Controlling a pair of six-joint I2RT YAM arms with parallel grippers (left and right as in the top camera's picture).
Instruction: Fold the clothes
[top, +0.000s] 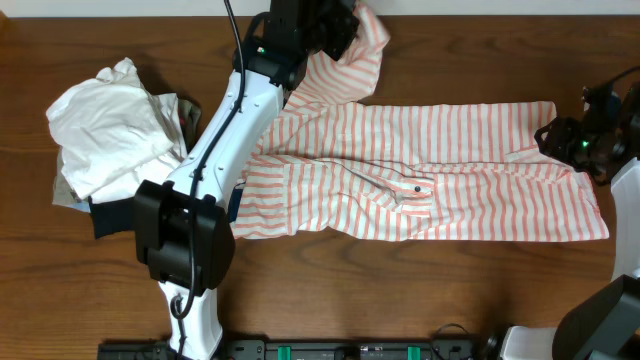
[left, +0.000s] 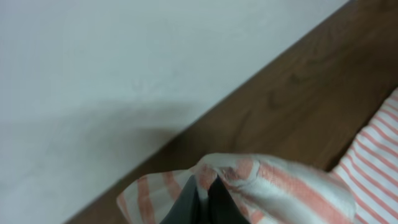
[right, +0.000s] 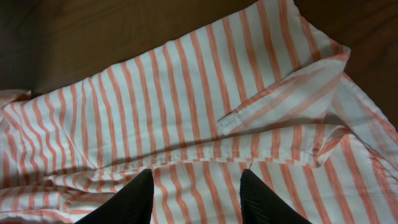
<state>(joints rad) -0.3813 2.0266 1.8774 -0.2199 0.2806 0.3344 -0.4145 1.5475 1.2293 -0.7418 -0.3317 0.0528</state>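
The white shirt with salmon-orange stripes (top: 430, 175) lies spread across the middle and right of the table. My left gripper (top: 345, 25) is shut on one sleeve end and holds it up at the table's far edge; the pinched striped cloth (left: 261, 180) shows between its fingers (left: 204, 190) in the left wrist view. My right gripper (top: 560, 135) is open just above the shirt's right end, its two fingers (right: 196, 186) apart over striped cloth (right: 186, 106) near a folded hem.
A plain white garment (top: 110, 120) lies crumpled at the left on top of dark and beige folded garments (top: 110, 212). The left arm (top: 215, 140) crosses the shirt's left part. A white wall (left: 124, 68) stands behind the table's far edge.
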